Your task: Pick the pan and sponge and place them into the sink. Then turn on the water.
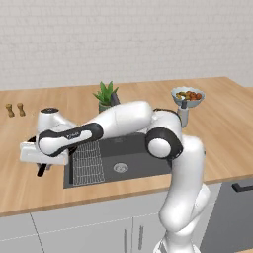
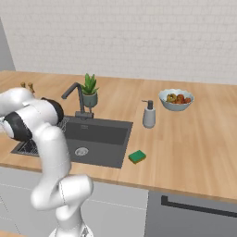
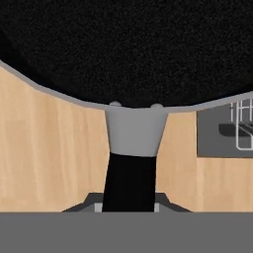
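So the hand point(image 3: 129, 207) is clenched on the pan's handle point(image 3: 129, 185), with the black stick running straight up between the fingertips to the grey bracket where it meets the pan point(image 3: 123, 49). In the hand view the pan's black inside covers the whole upper part, with its grey rim curving over the wooden bench point(image 3: 44, 153), and a corner of the sink point(image 3: 215, 133) with the wire rack point(image 3: 242, 123) peeks in next to it. From the left base view the arm reaches out past the rack end of the sink point(image 1: 128, 148), and the handle's dark end point(image 1: 41, 170) pokes out under the wrist, just beside that end of the sink over the bench. The sponge point(image 2: 137, 156) lies on the bench just off the sink's other front corner, not in it. The faucet point(image 2: 74, 95) stands behind the sink with the potted plant point(image 2: 89, 90) right beside it, and the soap dispenser point(image 2: 148, 114) and fruit bowl point(image 2: 176, 99) sit farther along from the sink.
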